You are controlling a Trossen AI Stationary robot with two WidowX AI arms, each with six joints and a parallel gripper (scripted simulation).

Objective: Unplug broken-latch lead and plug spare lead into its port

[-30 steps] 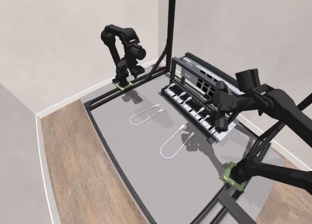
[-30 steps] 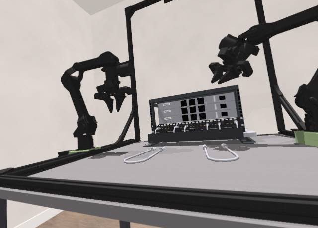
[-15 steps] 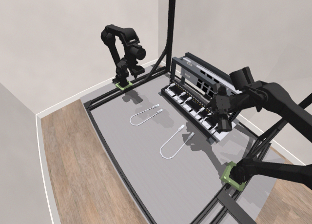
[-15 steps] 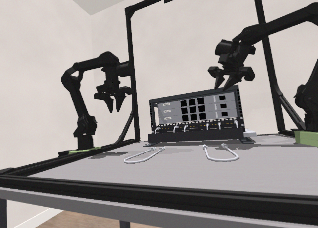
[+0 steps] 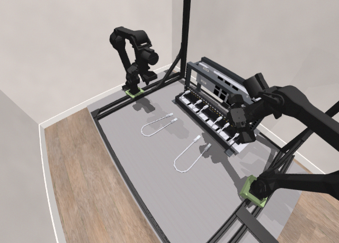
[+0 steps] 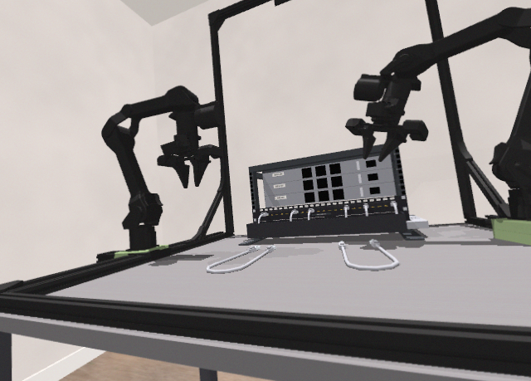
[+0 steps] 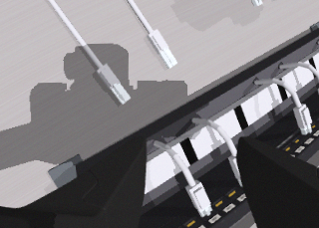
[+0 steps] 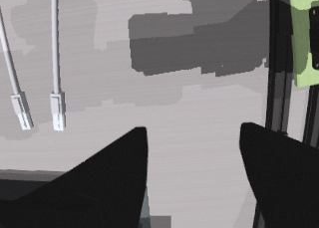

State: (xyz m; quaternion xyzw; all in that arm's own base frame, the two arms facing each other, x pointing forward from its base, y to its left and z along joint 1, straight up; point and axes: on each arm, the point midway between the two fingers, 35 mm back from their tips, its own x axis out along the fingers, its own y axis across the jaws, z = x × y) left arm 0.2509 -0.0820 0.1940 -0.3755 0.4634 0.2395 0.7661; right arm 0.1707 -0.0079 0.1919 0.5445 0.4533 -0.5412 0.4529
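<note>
Left pincer (image 5: 240,126) (image 6: 372,158) (image 7: 194,139) hung apart, empty, above the black patch panel (image 5: 204,98) (image 6: 325,214) (image 7: 294,148); right pincer (image 5: 148,81) (image 6: 191,186) (image 8: 193,126) apart, empty, above the tabletop. Six white leads (image 5: 204,108) (image 6: 310,212) (image 7: 199,195) sat there, broken one unclear; two white looped spares (image 5: 196,138) (image 6: 372,267) (image 7: 110,81) (image 8: 57,101) lay on my tabletop (image 5: 153,166) (image 6: 257,295) (image 7: 164,19) (image 8: 194,158), swap undone.
</note>
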